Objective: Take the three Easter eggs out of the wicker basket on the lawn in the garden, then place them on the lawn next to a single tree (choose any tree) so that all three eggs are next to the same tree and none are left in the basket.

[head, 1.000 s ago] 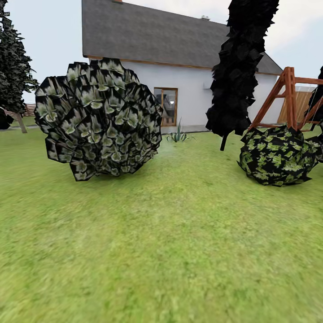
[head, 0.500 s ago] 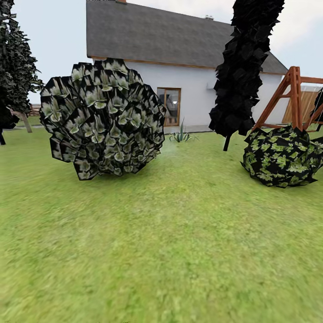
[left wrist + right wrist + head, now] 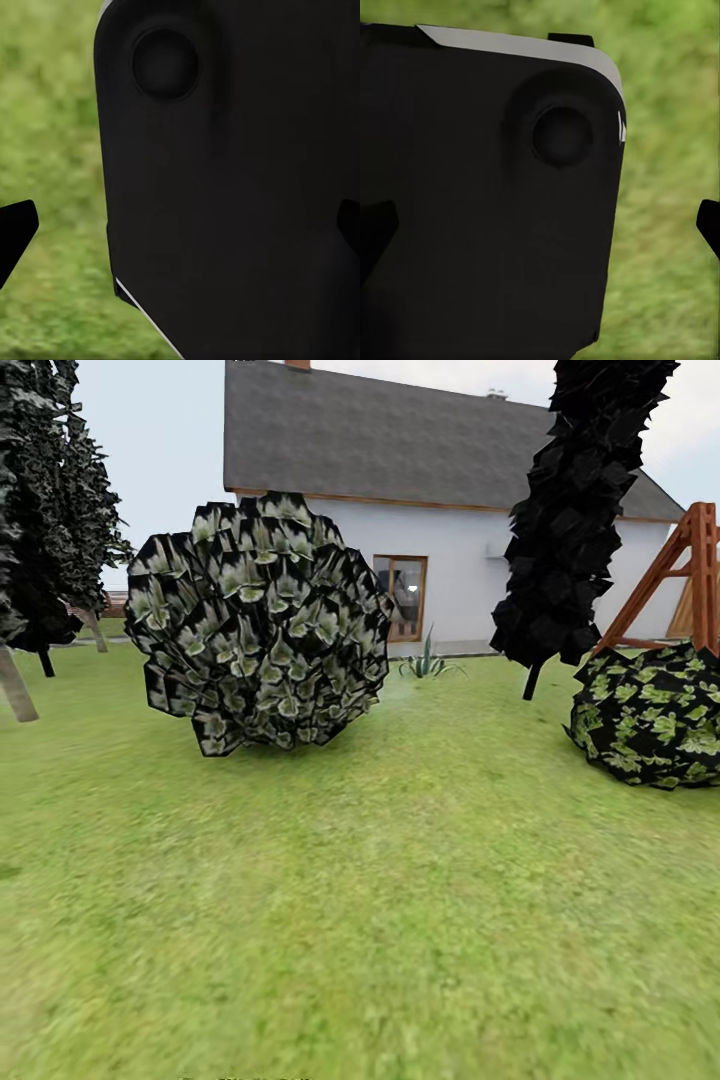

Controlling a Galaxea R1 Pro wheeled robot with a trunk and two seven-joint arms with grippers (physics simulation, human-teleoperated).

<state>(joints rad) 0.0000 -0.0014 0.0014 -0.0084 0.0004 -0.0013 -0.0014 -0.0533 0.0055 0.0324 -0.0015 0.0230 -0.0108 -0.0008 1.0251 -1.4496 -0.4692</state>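
The lawn (image 3: 400, 880) spreads wide and bare across the head view, running up to a white house (image 3: 450, 510) with a grey roof and a wood-framed glass door (image 3: 401, 597). Taking that house as the landmark: a big round bush (image 3: 262, 622) with pale-flecked dark leaves stands on the grass in front of its left half, a thin black-trunked tree (image 3: 580, 520) with black foliage rises in front of its right half, and a small spiky plant (image 3: 428, 663) sits at the foot of its wall between the two. Right of the black tree, a lower bush with brighter green leaves (image 3: 655, 717) lies on the grass before a red-brown wooden frame (image 3: 680, 575). Far to the left of the house, dark-leaved trees (image 3: 50, 500) stand with a pale leaning trunk (image 3: 14, 685) at the picture's edge.

The left wrist view adds something else: the left gripper (image 3: 180, 225), its dark fingertips (image 3: 15, 229) at opposite edges of the picture and so spread wide apart, with a large black robot body panel (image 3: 240, 187) between them and blurred grass (image 3: 52, 150) beyond. The right wrist view shows the right gripper (image 3: 540, 221) likewise spread, one fingertip (image 3: 709, 223) over grass (image 3: 675, 187), another black panel (image 3: 480, 202) in between. Neither gripper pinches anything
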